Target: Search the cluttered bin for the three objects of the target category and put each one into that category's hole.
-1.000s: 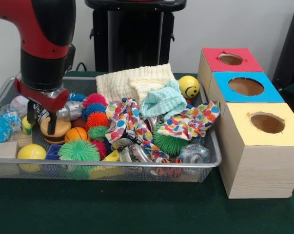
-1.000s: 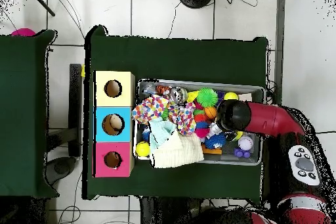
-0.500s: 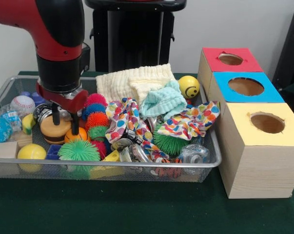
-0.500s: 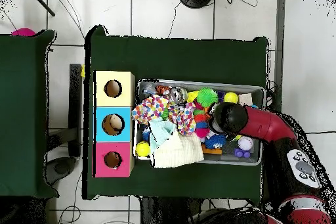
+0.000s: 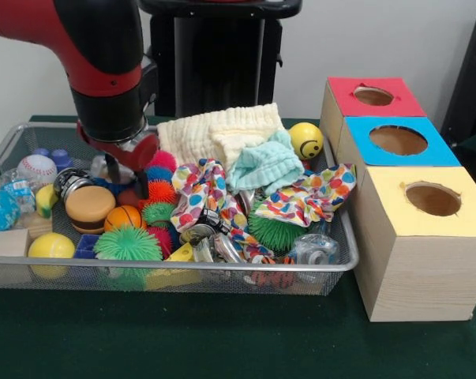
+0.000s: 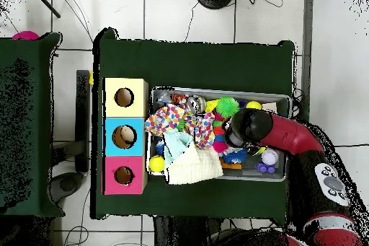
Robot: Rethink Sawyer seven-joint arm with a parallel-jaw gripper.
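My gripper (image 5: 128, 180) hangs open and empty in the wire bin (image 5: 222, 267), its fingers just over the red and blue spiky balls (image 5: 155, 175). Left of it lie a burger toy (image 5: 89, 207) and an orange ball (image 5: 123, 217), with a green spiky ball (image 5: 128, 243) in front. A cream towel (image 5: 214, 130), a mint cloth (image 5: 263, 163) and polka-dot cloths (image 5: 202, 189) fill the middle. Crushed cans (image 5: 206, 237) sit under the cloths. The red box (image 5: 372, 96), blue box (image 5: 397, 140) and yellow box (image 5: 431, 199) each have a hole. In the overhead view the arm's head (image 6: 241, 128) hides the fingers.
A yellow smiley ball (image 5: 305, 140) rests at the bin's back right corner. A baseball (image 5: 37, 167), a yellow ball (image 5: 51, 246) and a wooden block (image 5: 7, 242) lie at the left end. The three boxes (image 6: 124, 136) stand in a row against the bin.
The arm has swept from the bin's left end, past the burger toy, to above the spiky balls. The gripper stayed open and empty.
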